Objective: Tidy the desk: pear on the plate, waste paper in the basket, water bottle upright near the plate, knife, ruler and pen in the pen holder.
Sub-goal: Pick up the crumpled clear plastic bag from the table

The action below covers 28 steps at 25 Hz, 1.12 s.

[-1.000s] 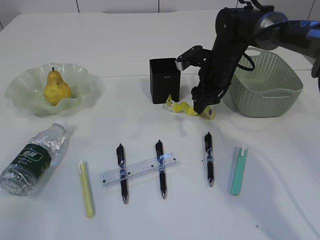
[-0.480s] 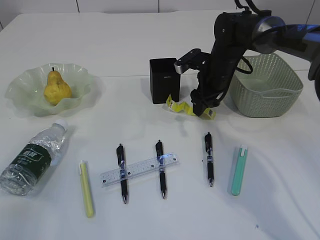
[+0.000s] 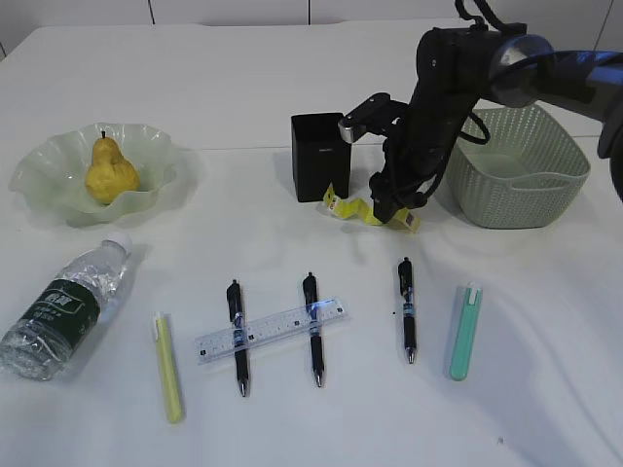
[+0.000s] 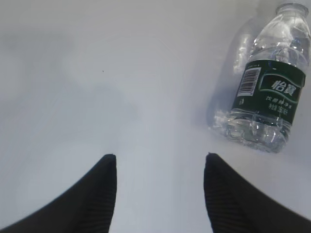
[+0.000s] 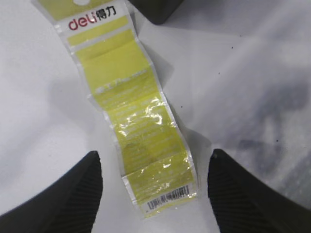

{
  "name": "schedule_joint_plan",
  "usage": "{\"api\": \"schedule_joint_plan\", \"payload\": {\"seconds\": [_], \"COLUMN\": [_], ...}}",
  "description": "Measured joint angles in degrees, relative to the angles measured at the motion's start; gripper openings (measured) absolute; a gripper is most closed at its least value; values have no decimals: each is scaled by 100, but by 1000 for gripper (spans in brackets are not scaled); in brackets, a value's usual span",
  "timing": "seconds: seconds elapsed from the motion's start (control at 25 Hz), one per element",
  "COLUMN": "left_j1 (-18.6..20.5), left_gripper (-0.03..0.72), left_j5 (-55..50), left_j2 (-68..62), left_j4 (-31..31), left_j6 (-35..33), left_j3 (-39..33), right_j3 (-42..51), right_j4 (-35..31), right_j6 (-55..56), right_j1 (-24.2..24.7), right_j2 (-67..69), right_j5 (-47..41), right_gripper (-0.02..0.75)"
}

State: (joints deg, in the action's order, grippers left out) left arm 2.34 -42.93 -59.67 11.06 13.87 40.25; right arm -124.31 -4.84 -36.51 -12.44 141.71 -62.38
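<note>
The yellow pear (image 3: 109, 173) rests in the pale green wavy plate (image 3: 39, 170) at the left. In front of the plate the water bottle (image 3: 63, 309) (image 4: 269, 92) lies on its side. Beside it, my left gripper (image 4: 160, 156) hangs open over bare table. My right gripper (image 3: 389, 216) (image 5: 154, 154) is open, with its fingers either side of the barcode end of the yellow waste paper strip (image 3: 348, 207) (image 5: 131, 111). The strip lies beside the black pen holder (image 3: 319, 156). The clear ruler (image 3: 277, 330) lies across two black pens (image 3: 238, 341) (image 3: 311, 331); a third pen (image 3: 406, 311) lies to the right.
The sage green basket (image 3: 516, 180) stands just right of my right arm. A slim yellow cased tool (image 3: 168, 367) and a teal one (image 3: 464, 331) lie near the front; I cannot tell which is the knife. The left arm is outside the exterior view.
My right arm has shifted slightly over the paper strip. The jaws keep the same width, and nothing on the table has moved.
</note>
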Motion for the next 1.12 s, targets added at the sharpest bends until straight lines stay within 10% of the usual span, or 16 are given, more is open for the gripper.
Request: {"api": "schedule_joint_plan", "payload": {"seconds": [1.12], "left_j1": [0], "left_gripper": [401], "left_j5": [0], "left_j2": [0], "left_j4": [0], "left_j6": [0], "left_j3": [0], "right_j3": [0], "right_j4": [82], "right_j6": [-22], "right_j1": [0], "right_j2": [131], "right_j5": [-19], "right_gripper": [533]}}
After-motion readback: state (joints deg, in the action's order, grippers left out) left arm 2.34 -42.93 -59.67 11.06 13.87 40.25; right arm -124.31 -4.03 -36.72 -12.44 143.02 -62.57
